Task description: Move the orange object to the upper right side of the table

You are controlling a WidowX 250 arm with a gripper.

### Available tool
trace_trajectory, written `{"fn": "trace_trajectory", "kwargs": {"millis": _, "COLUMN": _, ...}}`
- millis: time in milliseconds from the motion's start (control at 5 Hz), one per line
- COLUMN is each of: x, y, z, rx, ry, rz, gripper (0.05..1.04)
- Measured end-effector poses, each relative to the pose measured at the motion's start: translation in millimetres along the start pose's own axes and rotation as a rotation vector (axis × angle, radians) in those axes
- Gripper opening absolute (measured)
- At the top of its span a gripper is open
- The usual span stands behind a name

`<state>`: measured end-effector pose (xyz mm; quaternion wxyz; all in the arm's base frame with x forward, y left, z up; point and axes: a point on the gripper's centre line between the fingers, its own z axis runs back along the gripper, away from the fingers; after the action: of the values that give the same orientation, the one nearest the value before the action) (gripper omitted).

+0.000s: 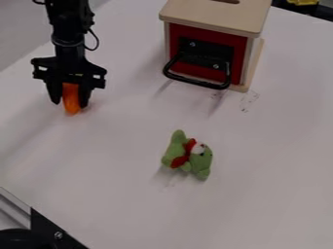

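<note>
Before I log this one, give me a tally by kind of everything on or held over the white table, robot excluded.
Smooth orange elongated object: 1
Green plush toy with red scarf: 1
Wooden box with red front and black handle: 1
Total: 3

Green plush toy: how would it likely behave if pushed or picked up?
The green plush toy would probably squash and flex when gripped, given its fuzzy, stuffed look. It is likely light, being mostly soft padding. Its lumpy, irregular outline suggests that a push would slide it over the table or flop it over rather than roll it smoothly.
</note>
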<state>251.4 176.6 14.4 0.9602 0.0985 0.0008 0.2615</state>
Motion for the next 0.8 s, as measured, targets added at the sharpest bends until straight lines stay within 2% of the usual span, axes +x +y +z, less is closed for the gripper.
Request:
{"fn": "trace_trajectory", "kwargs": {"millis": 200, "x": -10, "y": 2, "z": 8, "rx": -0.011, "ry": -0.007, "rz": 0.006, "gripper": 0.595}}
{"fn": "trace_trajectory", "kwargs": {"millis": 400, "x": -16, "y": 3, "z": 33, "rx": -0.019, "ry": -0.067, "rz": -0.009, "gripper": 0.595}}
{"fn": "trace_trajectory", "kwargs": {"millis": 600, "x": -26, "y": -9, "z": 59, "rx": -0.050, "ry": -0.116, "rz": -0.053, "gripper": 0.595}}
{"fn": "trace_trajectory", "kwargs": {"millis": 800, "x": -42, "y": -38, "z": 88, "rx": -0.099, "ry": -0.184, "rz": -0.133, "gripper": 0.595}}
